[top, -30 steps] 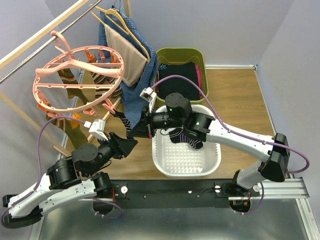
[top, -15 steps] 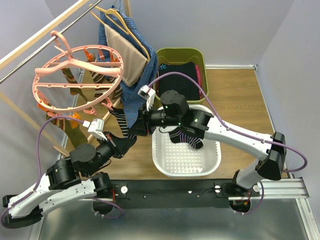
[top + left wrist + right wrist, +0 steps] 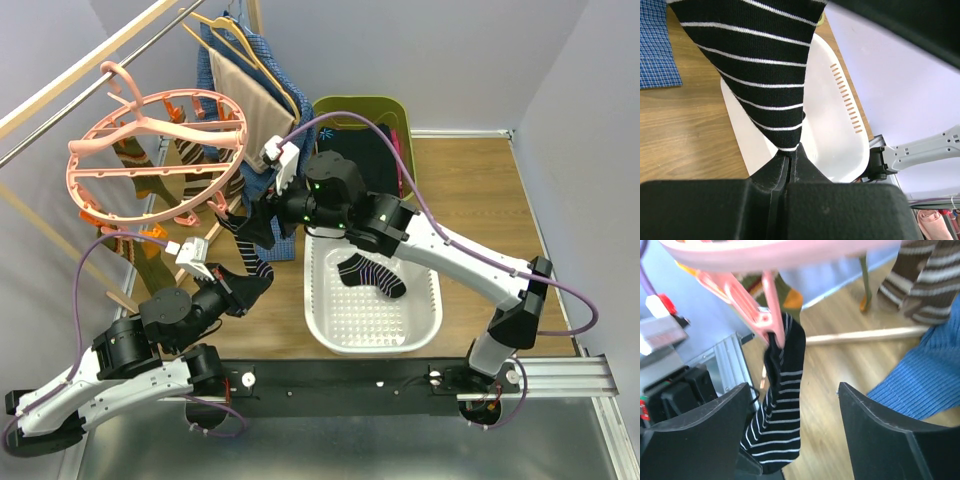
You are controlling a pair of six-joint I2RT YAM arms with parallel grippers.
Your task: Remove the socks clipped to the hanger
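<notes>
- I see the salmon-pink ring hanger (image 3: 155, 133) hanging level by its hook.
- One black striped sock (image 3: 780, 405) dangles from a clip.
- Brown striped socks (image 3: 152, 268) hang beneath the ring.

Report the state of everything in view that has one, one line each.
Left gripper: shut on the black sock's lower end.
Right gripper: open, holding nothing.
Black sock: hanging, top pinched in a pink clip.
Clip: shut on the black sock.
Hanger: hanging, brown socks clipped on.
Basket: holds one loose striped sock.
</notes>
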